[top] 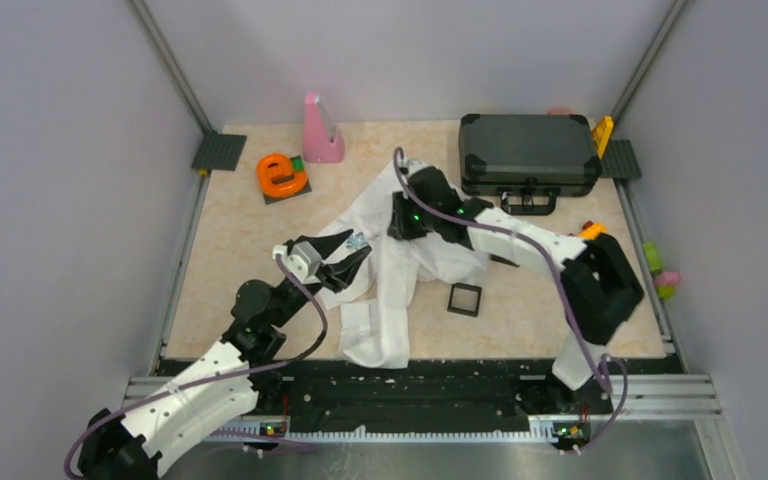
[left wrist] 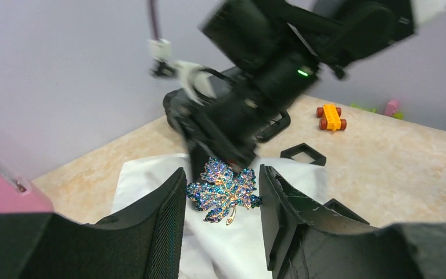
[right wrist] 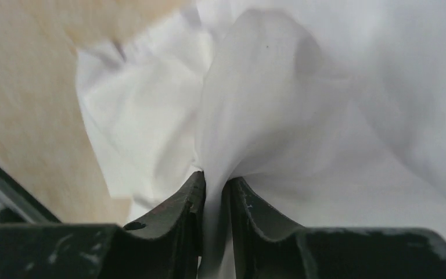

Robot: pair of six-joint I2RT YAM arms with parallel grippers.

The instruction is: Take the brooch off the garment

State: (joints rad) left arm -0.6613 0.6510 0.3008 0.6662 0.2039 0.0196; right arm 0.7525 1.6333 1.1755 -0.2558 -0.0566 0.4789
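Mid-frame: left gripper closed on brooch, fingers touching either side; right gripper pinching garment fold.

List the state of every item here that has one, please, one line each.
Leaf-shaped blue jewelled brooch: held between the left gripper fingers, over the cloth.
White thin-fabric garment: crumpled, pinched by the right gripper.
Black hard carrying case: closed.
Small black square tray: empty, flat on the table.

Left gripper reaches over the garment, jaws closed on the brooch. Right gripper is pinched on the garment's fold.
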